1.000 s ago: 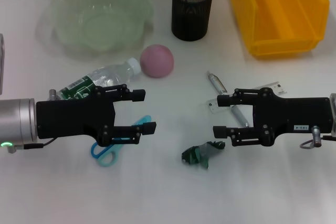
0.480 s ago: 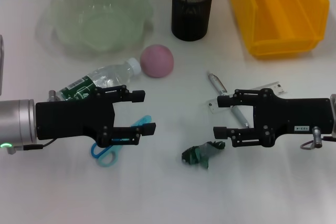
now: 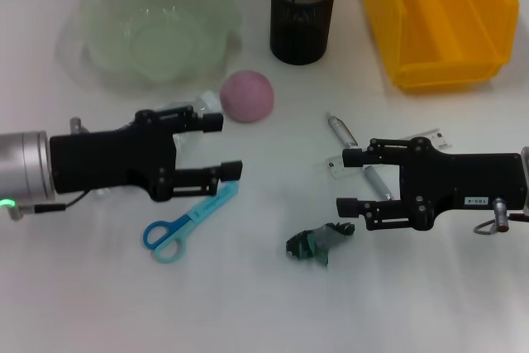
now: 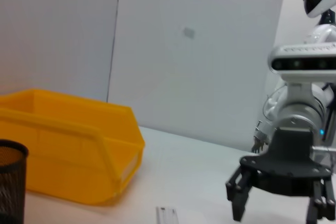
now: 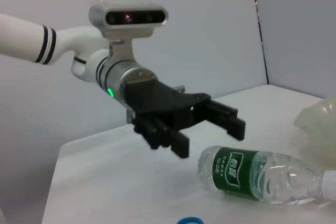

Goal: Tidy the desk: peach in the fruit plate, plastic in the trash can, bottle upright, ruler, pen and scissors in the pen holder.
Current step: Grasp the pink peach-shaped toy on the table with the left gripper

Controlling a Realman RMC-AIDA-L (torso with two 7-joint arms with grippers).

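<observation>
My left gripper hangs open over the lying bottle, hiding all but its cap end. In the right wrist view the bottle lies on its side just beside the left gripper. The pink peach sits just ahead of that gripper. Blue scissors lie in front of it. My right gripper is open above the silver pen and the clear ruler. Crumpled green plastic lies near its fingertips.
At the back stand the green fruit plate, the black mesh pen holder and the yellow bin. The left wrist view shows the bin, the holder and my right gripper.
My left gripper has moved toward the back of the table, over the bottle, uncovering the scissors. The right arm has not moved.
</observation>
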